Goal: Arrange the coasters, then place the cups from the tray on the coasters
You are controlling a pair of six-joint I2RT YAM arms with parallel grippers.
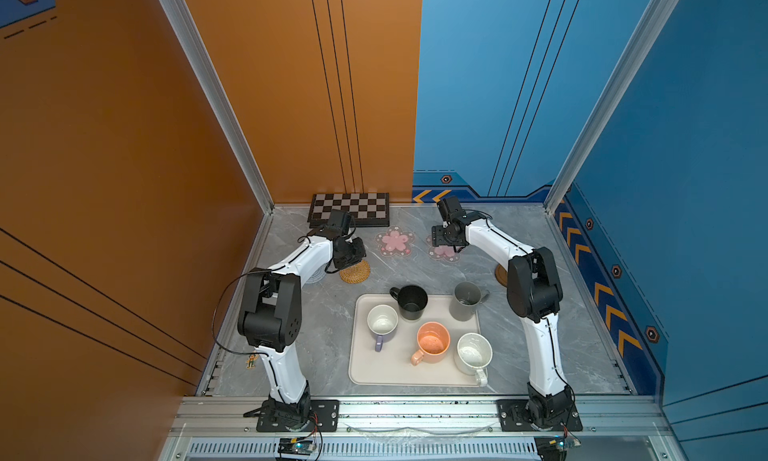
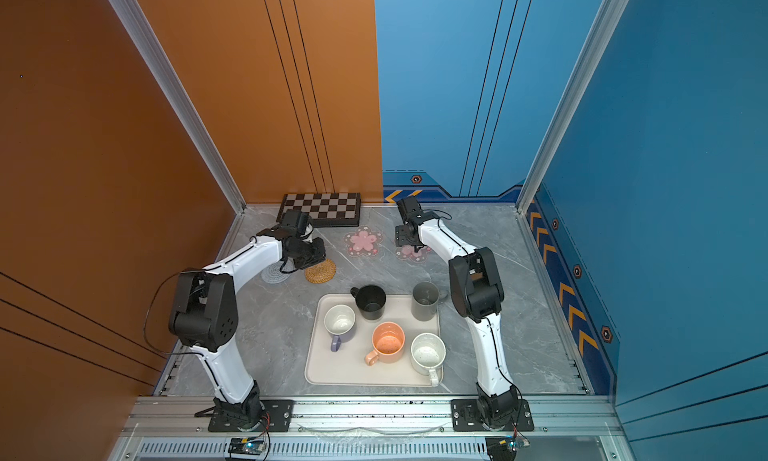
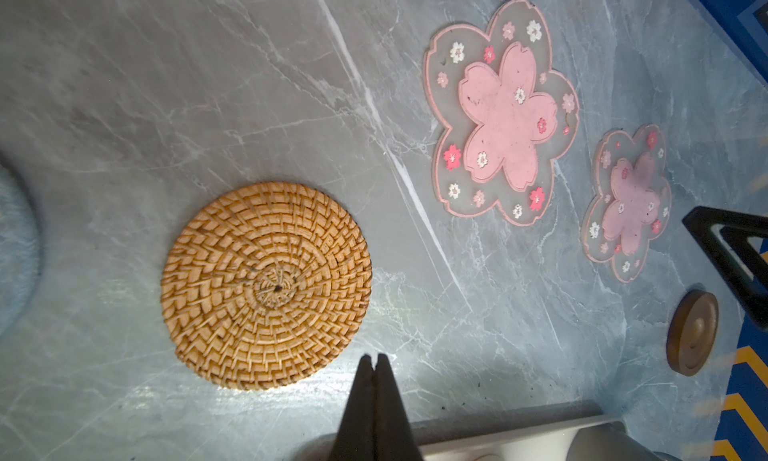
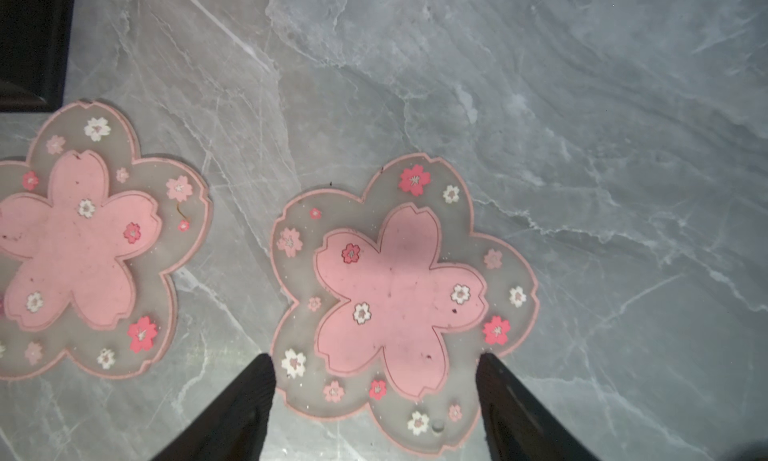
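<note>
- The right gripper [image 4: 376, 357] hangs spread above one flower coaster [image 4: 399, 297], a jaw near each edge, holding nothing.
- The left gripper [image 3: 374, 357] is pressed together and empty, just beside the rattan coaster [image 3: 266, 286].
- The second flower coaster [image 4: 79, 243], pale-blue coaster [image 2: 274, 272] and wooden coaster [image 3: 692, 332] lie apart on the table [image 1: 316, 355]; arranging looks nearly done.
- The tray [image 1: 374, 371] holds all five cups: black cup [image 1: 411, 301], grey cup [image 1: 465, 301], lavender cup [image 1: 382, 322], orange cup [image 1: 432, 342], white cup [image 1: 473, 353]. None sits on a coaster yet.

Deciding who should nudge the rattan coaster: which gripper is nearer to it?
Left. The left gripper is shut, just beside the rattan coaster; the right gripper is open over a pink flower coaster, farther off.
</note>
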